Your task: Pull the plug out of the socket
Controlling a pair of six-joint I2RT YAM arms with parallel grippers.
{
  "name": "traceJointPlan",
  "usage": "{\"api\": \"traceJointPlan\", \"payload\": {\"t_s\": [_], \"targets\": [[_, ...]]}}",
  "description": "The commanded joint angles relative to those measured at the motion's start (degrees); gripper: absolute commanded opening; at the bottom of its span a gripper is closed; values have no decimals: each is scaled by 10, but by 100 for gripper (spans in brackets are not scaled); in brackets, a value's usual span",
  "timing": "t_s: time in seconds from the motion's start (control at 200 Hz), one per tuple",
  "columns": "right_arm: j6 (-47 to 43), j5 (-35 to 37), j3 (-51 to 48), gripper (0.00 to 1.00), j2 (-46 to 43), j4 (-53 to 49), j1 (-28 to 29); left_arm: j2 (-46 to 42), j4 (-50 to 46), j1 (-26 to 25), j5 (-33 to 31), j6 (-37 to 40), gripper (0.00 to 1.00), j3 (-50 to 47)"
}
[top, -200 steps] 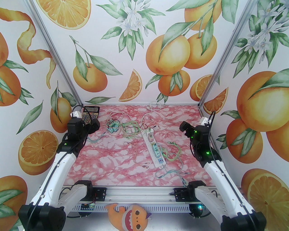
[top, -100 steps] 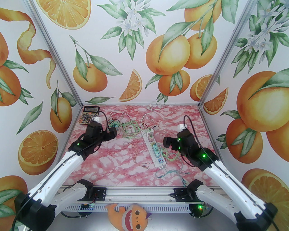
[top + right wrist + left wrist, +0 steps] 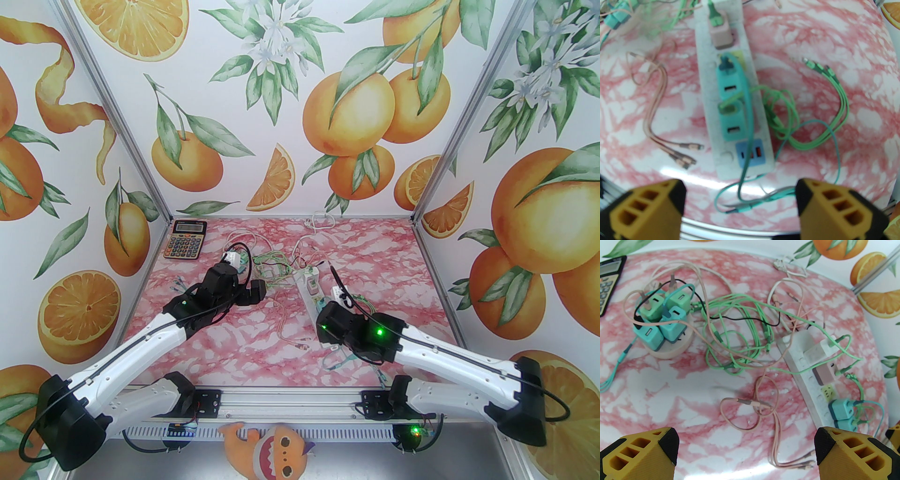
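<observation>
A white socket strip [image 3: 310, 291] [image 3: 799, 357] [image 3: 706, 112] lies on the pink marble table, right of centre. Several plugs sit in it: a pink plug [image 3: 720, 35] [image 3: 826, 374], two teal plugs [image 3: 729, 82] [image 3: 731, 126] [image 3: 841, 410] and a blue USB block [image 3: 752, 153] at the near end. My right gripper [image 3: 326, 330] [image 3: 740, 187] hovers over the strip's near end, open, with nothing between its fingers. Left of the strip, my left gripper [image 3: 255, 293] [image 3: 746, 436] is open above bare table and a pink cable.
A round base with several teal and green adapters [image 3: 663, 322] stands at the back left, partly behind my left arm. Green, pink and teal cables [image 3: 740, 333] [image 3: 811, 131] sprawl around the strip. A calculator [image 3: 185, 240] lies in the far left corner.
Both arms have swung inward and down. The right gripper came from the right side to over the strip's near end. The left moved from the calculator corner toward the middle.
</observation>
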Motion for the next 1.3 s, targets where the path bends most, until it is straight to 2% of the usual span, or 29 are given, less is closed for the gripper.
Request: {"api": "traceJointPlan", "payload": {"t_s": [0.0, 0.1, 0.21, 0.27, 0.555, 0.666, 0.886, 1.066, 1.161, 1.291], "targets": [[7, 10, 21, 81, 6, 7, 5, -17, -17, -3, -15, 11, 100, -2], [-9, -2, 5, 75, 12, 23, -7, -29, -5, -3, 5, 16, 100, -9], [-35, -77, -29, 68, 6, 73, -65, -31, 16, -4, 34, 14, 100, -18], [-51, -89, -42, 66, 2, 89, -89, -24, 18, -5, 55, 10, 100, -18], [-143, -100, -15, 66, 87, 109, -107, 26, 37, -22, 87, -25, 97, -12], [-164, -103, -1, 62, 120, 116, -108, 59, 63, -25, 113, -38, 87, -12], [-202, -107, 13, 59, 170, 131, -132, 127, 113, -37, 142, -72, 86, -2], [-236, -120, 16, 55, 192, 141, -150, 204, 136, -51, 167, -86, 79, 33], [-249, -126, 12, 46, 199, 149, -156, 247, 148, -62, 177, -91, 75, 54], [-258, -142, 8, 46, 207, 154, -169, 305, 164, -82, 186, -97, 71, 86]]}}
